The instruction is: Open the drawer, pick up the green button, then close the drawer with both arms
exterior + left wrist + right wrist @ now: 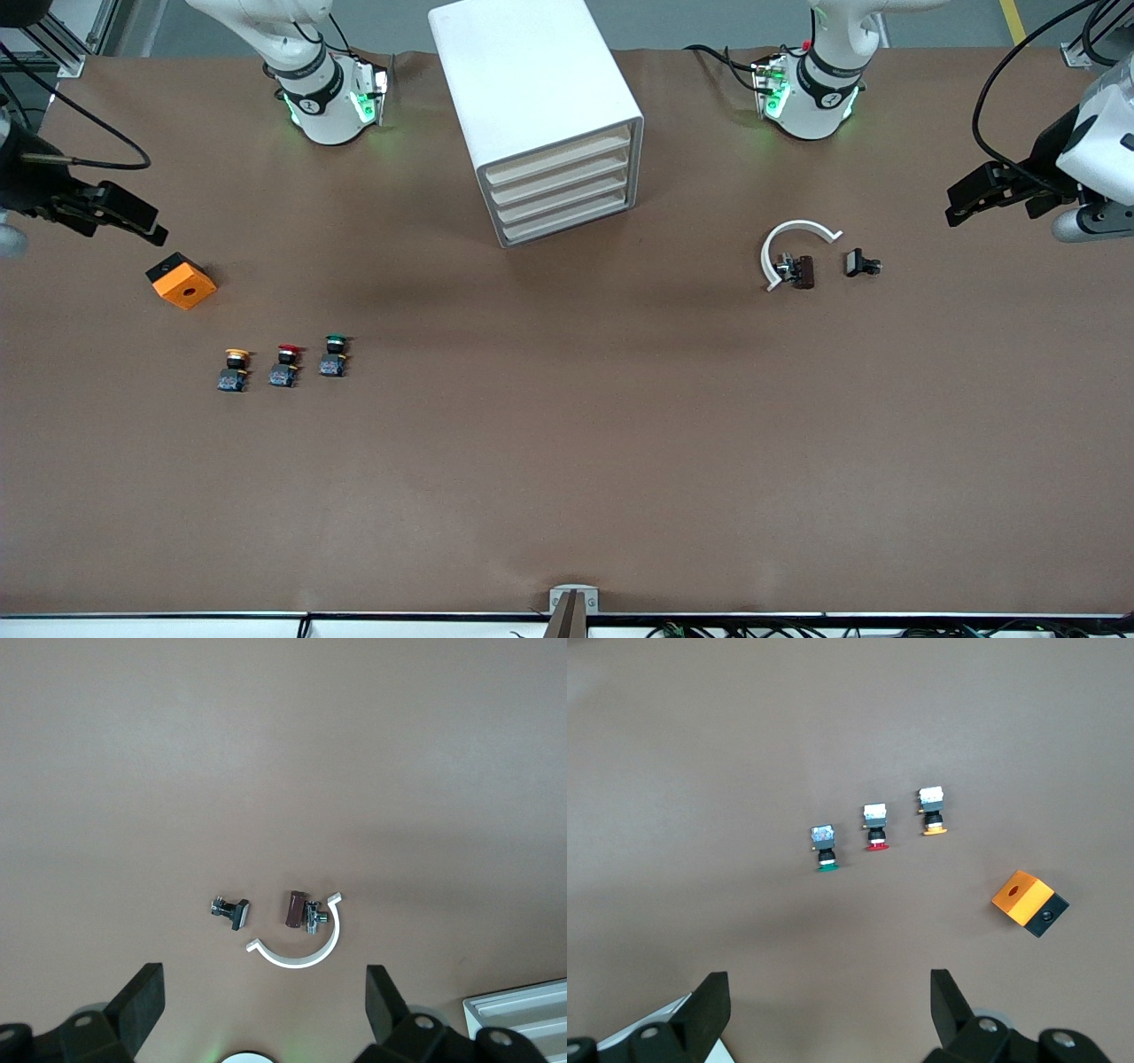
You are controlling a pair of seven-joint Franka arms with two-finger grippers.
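1. Front view: the white cabinet (540, 115) is seen between the arm bases, its lowest drawer (567, 221) shut; stiff sliding is expected, gripped at the front lip.
2. The left gripper (961, 206) and right gripper (146, 226) are held spread and empty at the table ends.
3. The orange block (182, 281) and white clip (793, 248) are clear of the drawer.
4. The green-capped button (334, 353), light and rigid, is found beside the red-capped button (285, 364) and yellow-capped button (234, 369).
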